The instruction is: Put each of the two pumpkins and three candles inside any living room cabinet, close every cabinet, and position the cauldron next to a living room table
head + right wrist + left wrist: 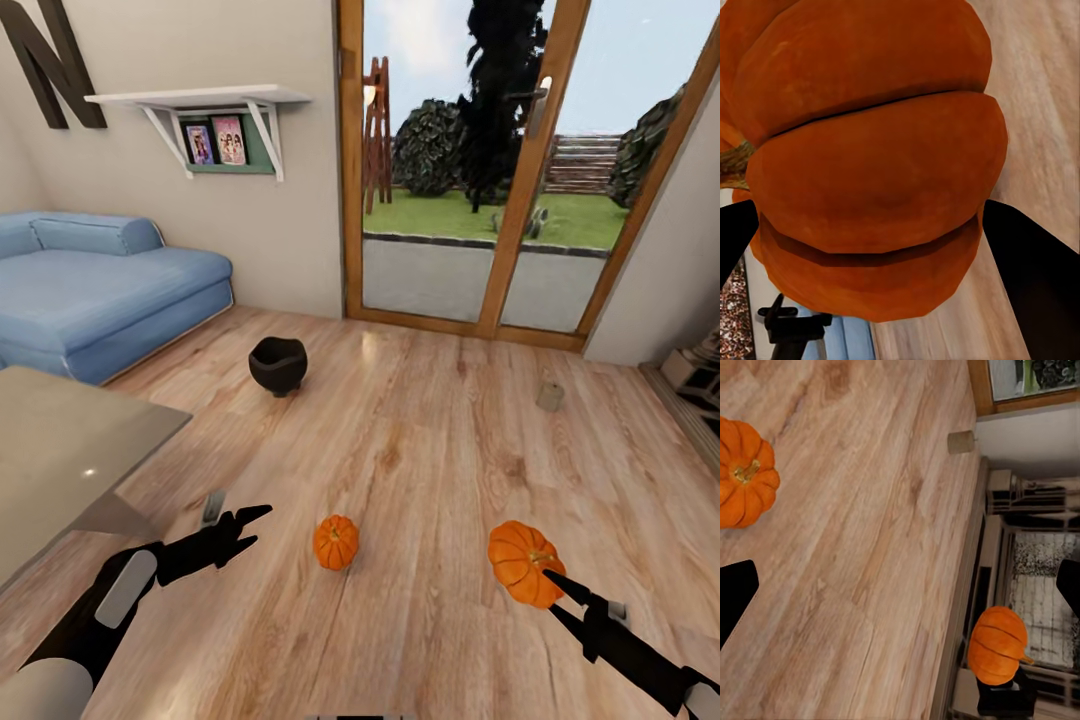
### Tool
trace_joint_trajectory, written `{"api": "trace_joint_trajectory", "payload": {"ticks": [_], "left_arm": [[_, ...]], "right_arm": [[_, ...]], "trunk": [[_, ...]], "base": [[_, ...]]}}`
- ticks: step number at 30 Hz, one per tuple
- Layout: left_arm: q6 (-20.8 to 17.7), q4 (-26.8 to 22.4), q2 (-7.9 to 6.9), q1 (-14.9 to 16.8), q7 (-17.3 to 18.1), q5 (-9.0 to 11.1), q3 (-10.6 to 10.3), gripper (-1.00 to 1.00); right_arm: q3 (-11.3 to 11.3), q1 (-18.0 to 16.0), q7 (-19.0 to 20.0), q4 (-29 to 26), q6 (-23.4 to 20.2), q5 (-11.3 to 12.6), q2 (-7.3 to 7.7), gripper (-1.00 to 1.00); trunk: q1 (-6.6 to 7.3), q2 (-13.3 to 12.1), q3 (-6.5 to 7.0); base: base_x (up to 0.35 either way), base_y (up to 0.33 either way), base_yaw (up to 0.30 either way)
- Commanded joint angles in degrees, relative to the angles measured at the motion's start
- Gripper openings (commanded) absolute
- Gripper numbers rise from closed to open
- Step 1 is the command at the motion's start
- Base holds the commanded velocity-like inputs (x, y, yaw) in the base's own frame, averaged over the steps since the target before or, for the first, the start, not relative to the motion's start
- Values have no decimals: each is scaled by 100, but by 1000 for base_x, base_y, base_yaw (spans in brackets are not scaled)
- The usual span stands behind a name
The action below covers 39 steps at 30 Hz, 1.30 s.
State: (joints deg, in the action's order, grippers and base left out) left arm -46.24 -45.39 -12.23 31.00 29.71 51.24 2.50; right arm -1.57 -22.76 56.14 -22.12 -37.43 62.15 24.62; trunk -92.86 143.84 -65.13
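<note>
While the larger pumpkin [522, 562] is clamped between the fingers of the right gripper [548, 575] above the wooden floor [420, 420] at near right, the smaller pumpkin [336, 541] is seen resting on the floor at near centre. The left gripper [255, 525] is held with its fingers spread apart, with nothing between them, beside the grey table [60, 450]. The black cauldron [277, 365] is stood farther off, near the blue sofa [100, 280]. One candle [550, 396] is located at far right

Grey table [60, 450] cut off at the head view's left edge, sofa [100, 290] likewise, shelf photos [215, 142] too small to read.
</note>
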Motion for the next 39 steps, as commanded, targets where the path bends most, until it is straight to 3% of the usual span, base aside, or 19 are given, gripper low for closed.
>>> {"api": "trace_joint_trajectory", "payload": {"ticks": [1,11,23,28,30,33,35,39], "left_arm": [[-34,-7,1,3,27,2,16,100],[-6,-18,-1,3,113,-9,57,100],[14,21,-5,3,124,-6,83,100],[18,22,-3,3,131,0,84,100],[18,22,-1,3,131,0,80,100],[36,22,-4,3,368,-45,76,100],[109,22,-12,3,616,-91,75,100],[158,22,-15,3,737,-110,75,100]], "right_arm": [[-28,-2,-1,-3,-61,34,-1,-100],[-28,-1,2,-3,-61,34,-2,-100],[1,-5,11,-91,-86,18,9,-100],[33,14,-19,-850,-457,-7,23,-100],[36,20,-68,-1228,-641,-200,19,-100],[30,20,-96,-1668,-959,-493,17,-100],[27,23,-101,-1961,-1205,-558,16,-100],[19,30,-103,-2373,-1355,-585,19,-100]], "trunk": [[0,2,-5],[0,2,-5],[-31,18,-270],[-44,25,-381],[-49,27,-425],[-57,31,-492],[-62,34,-536],[-72,39,-625]], "base": [[86,24,0],[12,3,0],[0,0,0],[0,0,0],[0,0,0],[0,0,0],[0,0,0],[0,0,0]]}}
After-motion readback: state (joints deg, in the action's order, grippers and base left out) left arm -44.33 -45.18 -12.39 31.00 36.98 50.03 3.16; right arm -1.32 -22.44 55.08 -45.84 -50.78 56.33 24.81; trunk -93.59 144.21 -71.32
